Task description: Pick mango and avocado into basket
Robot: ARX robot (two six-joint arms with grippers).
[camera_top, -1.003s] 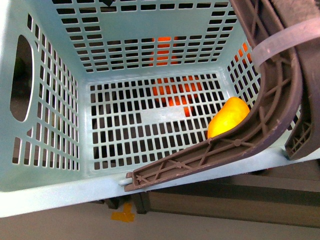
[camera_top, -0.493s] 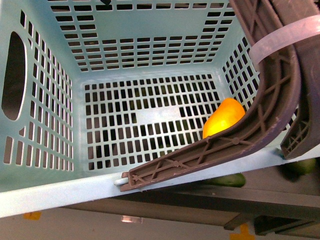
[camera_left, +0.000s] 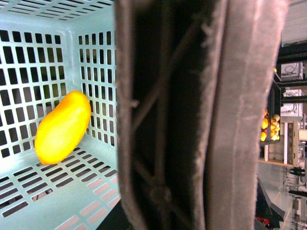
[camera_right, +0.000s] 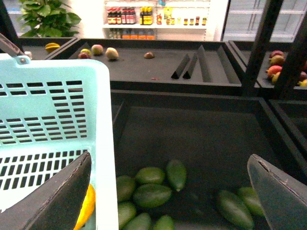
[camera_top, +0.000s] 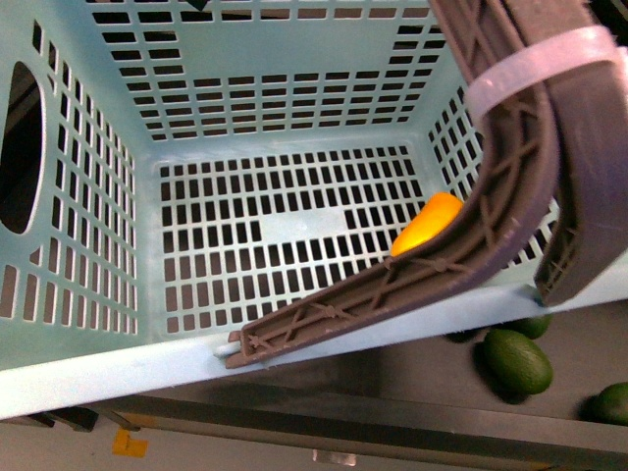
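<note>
My right pincer (camera_right: pixel 169 157) hangs spread and empty above the avocado (camera_right: pixel 152 195) at lower centre. The mango (camera_top: pixel 427 224) lies in the basket's (camera_top: pixel 98 378) right corner. Touching neighbours (camera_right: pixel 125 187) could block my fingers, or roll away and spoil the grip.

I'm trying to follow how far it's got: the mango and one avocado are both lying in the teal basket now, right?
Not quite. Only the mango lies in the teal basket; no avocado is in it. The avocados lie outside, in the dark bin beside the basket. The front view shows this.
</note>
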